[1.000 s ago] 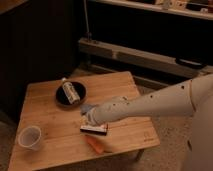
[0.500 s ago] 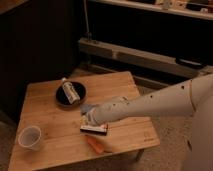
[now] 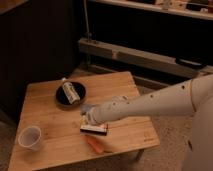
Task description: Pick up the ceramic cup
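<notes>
The ceramic cup [image 3: 30, 137] is small, white and wide-mouthed, standing upright near the front left corner of the wooden table [image 3: 125, 92]. My white arm reaches in from the right across the table. My gripper [image 3: 88, 118] is at the table's middle, just above a dark flat box [image 3: 94, 129], well to the right of the cup and apart from it.
A dark round bowl [image 3: 70, 95] with a small bottle lying in it sits at the table's back left. An orange carrot-like thing [image 3: 94, 144] lies near the front edge. A metal shelf rail runs behind the table.
</notes>
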Robot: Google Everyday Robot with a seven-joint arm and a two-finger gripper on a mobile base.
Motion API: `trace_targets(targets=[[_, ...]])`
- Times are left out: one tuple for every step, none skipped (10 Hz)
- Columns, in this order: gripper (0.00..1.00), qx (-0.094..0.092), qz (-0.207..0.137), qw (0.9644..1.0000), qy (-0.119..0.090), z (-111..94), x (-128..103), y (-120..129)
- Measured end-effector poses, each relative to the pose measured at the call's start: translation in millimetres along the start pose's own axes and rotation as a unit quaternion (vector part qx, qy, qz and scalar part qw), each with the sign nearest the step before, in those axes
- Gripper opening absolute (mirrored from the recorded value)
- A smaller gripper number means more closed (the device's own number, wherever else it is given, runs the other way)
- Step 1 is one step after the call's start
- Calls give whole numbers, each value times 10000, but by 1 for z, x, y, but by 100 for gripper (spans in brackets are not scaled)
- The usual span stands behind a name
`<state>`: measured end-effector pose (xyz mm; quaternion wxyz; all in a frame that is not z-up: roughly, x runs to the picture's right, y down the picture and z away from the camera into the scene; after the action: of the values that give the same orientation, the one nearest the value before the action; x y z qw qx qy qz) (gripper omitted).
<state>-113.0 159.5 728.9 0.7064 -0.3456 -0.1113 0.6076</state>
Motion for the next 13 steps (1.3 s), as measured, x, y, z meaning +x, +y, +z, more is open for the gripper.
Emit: trace_targets(targets=[[4,-20,-31,10000,-2,0,-1,0],[4,-26,-62,10000,-13,-1,-6,0],[4,-19,-130,9999,-30,-4,-17,6],[4,-7,-215,9998,-41,-7,-36,25],[4,6,-270,9996,-62,-12,-49,37],[4,-2,-295,9995,-84,-15,-58,46],[4,-15,-284,9995,-109,-18,-62,48],[4,-11,-306,9995,-117,-21,-61,48],[3,-1,-310,9995,-112,-21,-60,47],[0,-10,-336,9994,-70,-20,-60,48],[0,-104,-462,9988,85,-9,-58,57],[3,-173,-573,9981,157,-2,-57,66],[10,-232,-687,9971,225,5,-55,76]])
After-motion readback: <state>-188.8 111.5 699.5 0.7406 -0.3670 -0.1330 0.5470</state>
